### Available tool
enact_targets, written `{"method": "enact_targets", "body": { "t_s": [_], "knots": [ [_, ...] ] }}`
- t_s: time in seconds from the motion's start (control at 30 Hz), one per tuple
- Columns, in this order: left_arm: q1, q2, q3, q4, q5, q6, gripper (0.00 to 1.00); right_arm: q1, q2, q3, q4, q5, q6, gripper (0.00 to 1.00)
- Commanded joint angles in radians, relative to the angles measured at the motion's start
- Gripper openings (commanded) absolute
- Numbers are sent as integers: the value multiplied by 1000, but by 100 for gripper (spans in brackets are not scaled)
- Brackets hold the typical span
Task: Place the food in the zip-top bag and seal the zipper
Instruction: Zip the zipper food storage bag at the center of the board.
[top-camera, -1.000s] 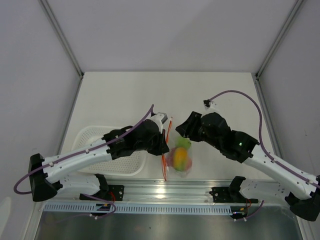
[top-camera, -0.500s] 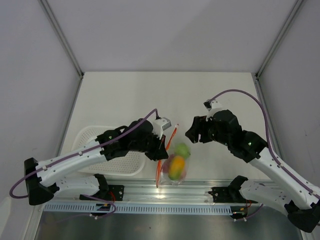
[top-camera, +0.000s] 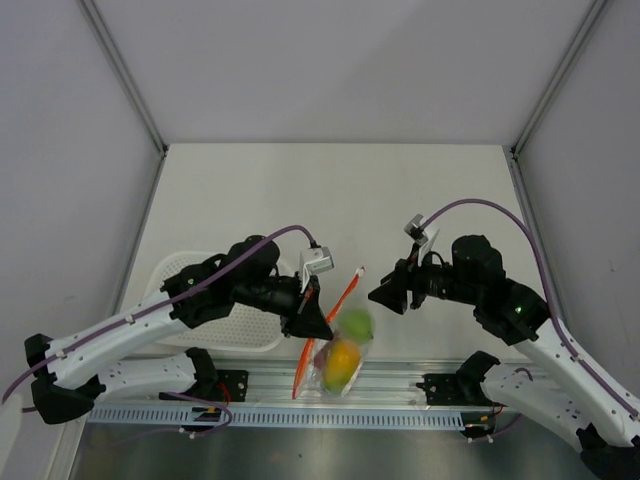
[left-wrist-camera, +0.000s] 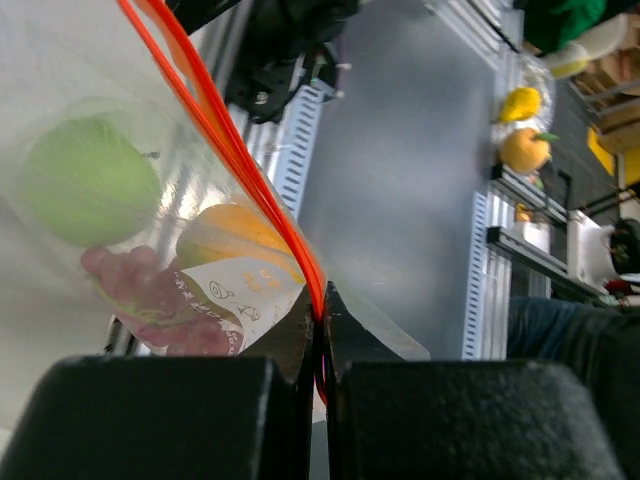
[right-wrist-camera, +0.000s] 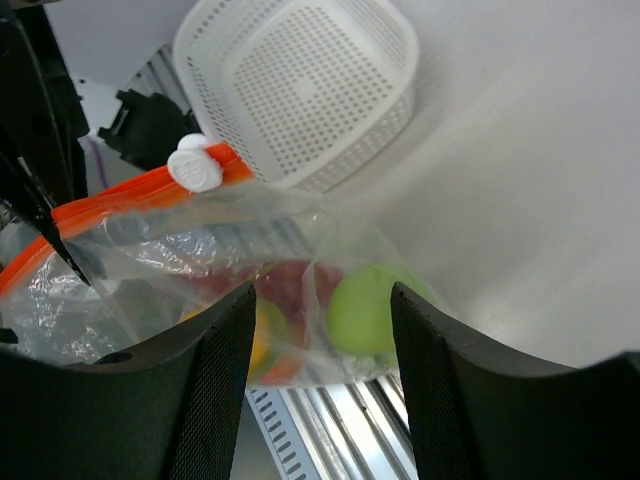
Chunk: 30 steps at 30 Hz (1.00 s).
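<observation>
left tool: clenched on the zipper, pinching the orange strip at one spot, nothing else gripped
right tool: released, empty, facing the zip-top bag from the right, apart from it
bag position: hanging off the left tool's pinch, tilted, low at the near edge of the desk, over the rail
food: green apple, mango and grapes inside the bag; can't pick out the peach
slider: white tab sits on the strip at the basket side in the right wrist view
seal status: the strip reads as two lines side by side near the pinch, so my guess is the mouth isn't fully shut; can't confirm
risk 1: single-point grip on a thin slick strip, so the fruit's weight could pull it out of the tool and drop the bag
risk 2: bag is tilted; if the mouth is open, the apple rolls out toward the rail
risk 3: right tool needs the slider or the strip; film is crinkly and clear, so it's easy to grab film instead and bunch the track
risk 4: pulling the slider against one pinch may just swing the bag instead of closing it
writing: small dark print on a white patch on the bag, too small to read
brands: none legible
</observation>
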Motion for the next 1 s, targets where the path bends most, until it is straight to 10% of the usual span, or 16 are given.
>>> {"method": "enact_targets", "body": {
  "t_s": [0.0, 0.33, 0.97],
  "knots": [
    [6, -38, 42, 95, 195, 32, 0, -9, -52, -29, 127, -165, -27, 59],
    [6, -71, 47, 150, 361, 17, 0, -26, -57, -26, 160, -251, -61, 74],
    [6, -76, 8, 236, 459, -26, 0, -43, 9, -37, 464, -679, 76, 70]
  ]
}}
